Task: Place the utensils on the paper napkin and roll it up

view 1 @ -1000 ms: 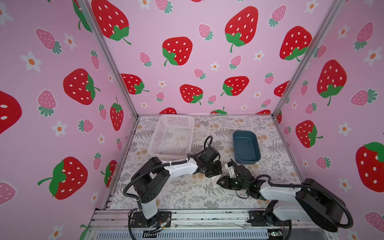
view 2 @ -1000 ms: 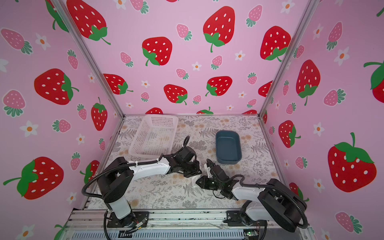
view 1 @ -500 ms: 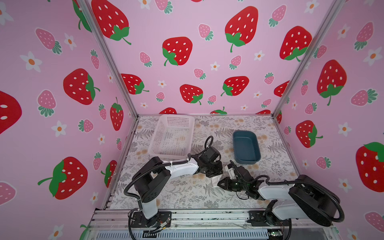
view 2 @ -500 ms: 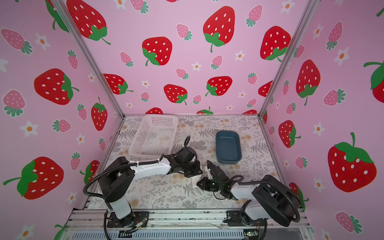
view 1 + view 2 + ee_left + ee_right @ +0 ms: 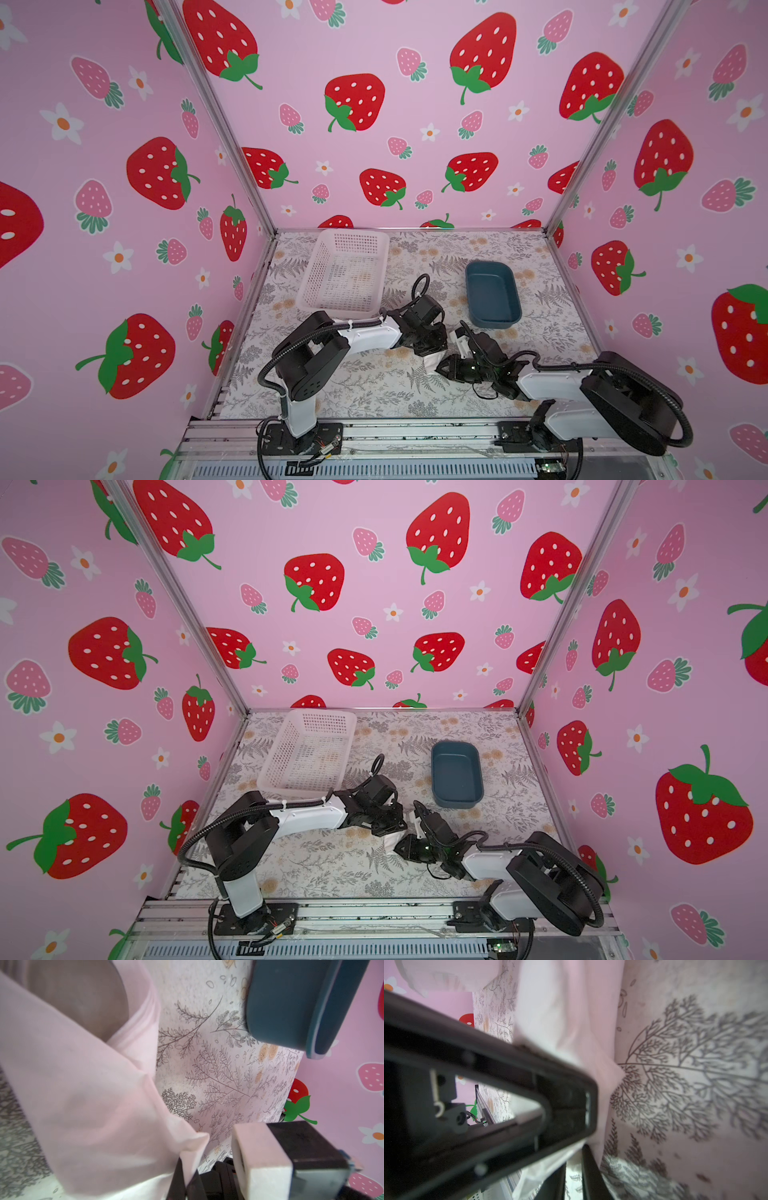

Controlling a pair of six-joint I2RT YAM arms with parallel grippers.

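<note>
The paper napkin (image 5: 431, 362) lies near the front middle of the counter (image 5: 374, 390), bunched between your two tools, and only a small white piece of it shows in both top views. Your left tool (image 5: 429, 352) is closed and pinching it. In the left wrist view the sheet is folded over itself in soft layers, and one corner runs down between the dark fingers (image 5: 176, 1180). Your right tool (image 5: 444, 368) lies low just beside it, with its tip at the napkin's edge. In the right wrist view its jaws stand slightly apart, but you cannot tell whether they grip the paper. The white perforated basket (image 5: 345, 270) stands behind the left arm and the dark blue tub (image 5: 492, 295) behind the right arm, both apart from the napkin.
</note>
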